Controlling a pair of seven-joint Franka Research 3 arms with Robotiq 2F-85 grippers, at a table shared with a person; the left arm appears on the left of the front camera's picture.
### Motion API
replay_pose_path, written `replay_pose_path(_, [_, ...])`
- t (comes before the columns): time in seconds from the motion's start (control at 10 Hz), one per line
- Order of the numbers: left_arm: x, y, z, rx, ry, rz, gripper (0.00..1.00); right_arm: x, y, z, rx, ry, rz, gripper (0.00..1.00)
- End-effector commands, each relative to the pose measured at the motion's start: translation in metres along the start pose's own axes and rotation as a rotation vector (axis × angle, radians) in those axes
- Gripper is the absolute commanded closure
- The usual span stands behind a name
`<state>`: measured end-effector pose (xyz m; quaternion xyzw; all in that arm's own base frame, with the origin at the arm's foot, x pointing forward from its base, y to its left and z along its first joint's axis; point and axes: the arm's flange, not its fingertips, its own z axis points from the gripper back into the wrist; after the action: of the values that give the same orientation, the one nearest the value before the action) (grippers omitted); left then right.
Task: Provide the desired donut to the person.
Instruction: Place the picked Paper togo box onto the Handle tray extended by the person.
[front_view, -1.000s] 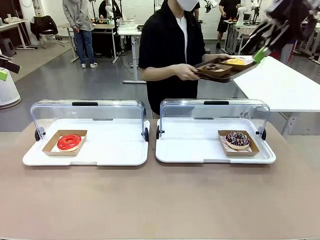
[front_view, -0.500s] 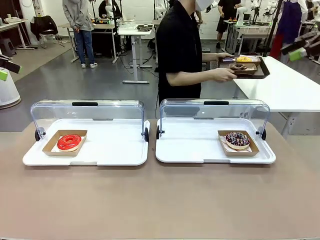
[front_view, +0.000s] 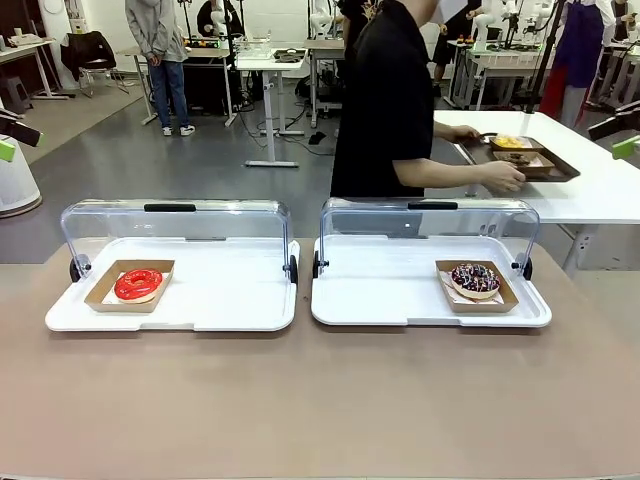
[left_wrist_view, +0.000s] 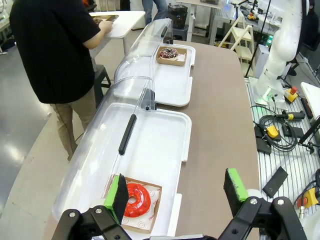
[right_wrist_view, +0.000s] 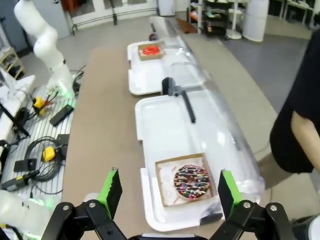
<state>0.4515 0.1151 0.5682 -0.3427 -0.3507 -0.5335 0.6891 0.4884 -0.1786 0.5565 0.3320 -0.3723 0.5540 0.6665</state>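
Black gripper (left_wrist_view: 175, 192) with green pads (left_wrist_view: 234, 184), white arm (right_wrist_view: 42, 37).

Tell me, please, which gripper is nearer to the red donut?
Left. The left gripper hovers open high and to the left of the red donut at its tray's end. The right gripper hangs open high and to the right of the sprinkled chocolate donut on the other tray, far along the table.

Left gripper (left_wrist_view: 175, 192) — right gripper (right_wrist_view: 167, 192) — both open, empty

Brown table (front_view: 320, 400), white side table (front_view: 600, 190), figure in grey hoodie (front_view: 155, 30), black chair (front_view: 90, 50)
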Motion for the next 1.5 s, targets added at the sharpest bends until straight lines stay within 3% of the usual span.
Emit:
replay_pose_path(0.0, [0.001,-0.002,0.001,0.001,-0.002,0.009,0.0,-0.009,0.024,0.002,0.044,0.011,0.07,0.0])
replay_pose_path(0.4, [0.001,-0.002,0.001,0.001,-0.002,0.009,0.0,0.01,0.027,0.002,0.065,0.041,0.086,0.0])
replay_pose_path(0.5, [0.001,-0.002,0.001,0.001,-0.002,0.009,0.0,-0.003,0.026,0.007,0.063,0.021,0.075,0.0])
replay_pose_path(1.4, [0.001,-0.002,0.001,0.001,-0.002,0.009,0.0,-0.003,0.026,0.007,0.063,0.021,0.075,0.0])
